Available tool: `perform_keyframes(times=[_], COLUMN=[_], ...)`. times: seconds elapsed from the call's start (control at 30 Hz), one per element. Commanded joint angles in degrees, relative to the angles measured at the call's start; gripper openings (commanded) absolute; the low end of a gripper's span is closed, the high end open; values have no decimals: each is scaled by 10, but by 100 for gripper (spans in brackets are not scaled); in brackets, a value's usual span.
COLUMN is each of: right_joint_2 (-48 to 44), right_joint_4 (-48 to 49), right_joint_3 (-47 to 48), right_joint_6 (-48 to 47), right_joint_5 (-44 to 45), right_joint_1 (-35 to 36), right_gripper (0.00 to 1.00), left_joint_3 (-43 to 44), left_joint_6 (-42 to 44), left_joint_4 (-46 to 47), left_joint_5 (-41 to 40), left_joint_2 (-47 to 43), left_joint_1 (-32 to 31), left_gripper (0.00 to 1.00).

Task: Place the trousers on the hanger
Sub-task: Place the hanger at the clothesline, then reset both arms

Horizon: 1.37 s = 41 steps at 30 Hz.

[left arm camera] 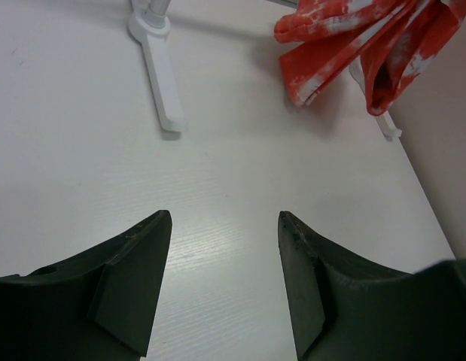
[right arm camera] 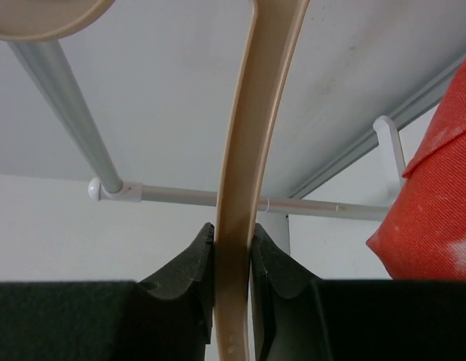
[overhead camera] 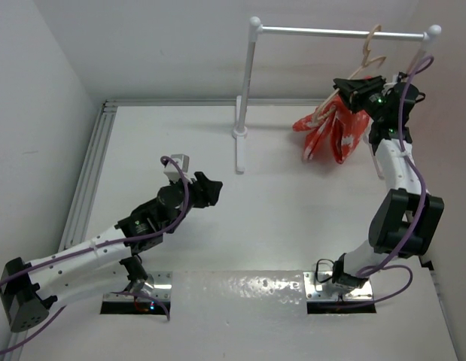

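A white counter (overhead camera: 278, 226) between bare walls carries a rail (overhead camera: 323, 31), and at its right end the hanger (overhead camera: 370, 51) has its hook at the bar, with the trousers (overhead camera: 334, 131) draped over it. The right claw (right arm camera: 233, 241) pinches the stiff, light wood, probably the surest hold (limp cloth may slide off). The left claw (left arm camera: 225, 226) gapes empty; no writing shows.

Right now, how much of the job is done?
Done, it seems: the trousers hang over the hanger. In hand: the right end effector clamps the hanger near the rail. Still to do: letting go. The left end effector is open, empty.
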Motion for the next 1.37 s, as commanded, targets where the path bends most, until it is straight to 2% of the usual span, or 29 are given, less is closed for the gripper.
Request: perform_keyframes(times=[0.0, 0.03, 0.1, 0.17, 0.37, 0.47, 0.67, 0.77, 1.03, 1.2, 1.33], right_joint_2=[-29, -33, -47, -62, -189, -273, -454, -545, -606, -621, -622], right_joint_4=[88, 85, 71, 33, -132, -162, -127, -152, -308, -342, -328], right_joint_3=[-9, -18, -22, -20, -28, -70, -228, -327, -399, -393, -385], right_joint_6=[-13, -19, -32, -65, -221, -265, -273, -276, -374, -402, -391], right_joint_5=[-6, -6, -3, 14, 115, 154, 47, 45, 46, 64, 61], right_joint_1=[-8, -8, -12, -14, -17, -17, -17, -16, 28, 32, 36], right_gripper=[17, 44, 66, 98, 99, 99, 99, 99, 99, 99, 99], left_joint_3=[-1, 0, 3, 11, 37, 50, 97, 120, 145, 132, 131], left_joint_6=[-2, -2, -1, -1, 1, -1, 12, 37, 53, 53, 49], left_joint_4=[17, 17, 14, 1, -41, -56, -97, -111, -156, -154, -156], left_joint_5=[-3, -6, -7, -12, -6, -10, -27, -32, -60, -66, -64], left_joint_2=[-2, -2, -6, -8, -37, -60, -105, -131, -174, -187, -179], left_joint_1=[-4, -4, -4, -4, -4, -4, -4, -3, -4, -4, -4], left_gripper=[56, 56, 56, 57, 59, 60, 61, 61, 62, 62, 62])
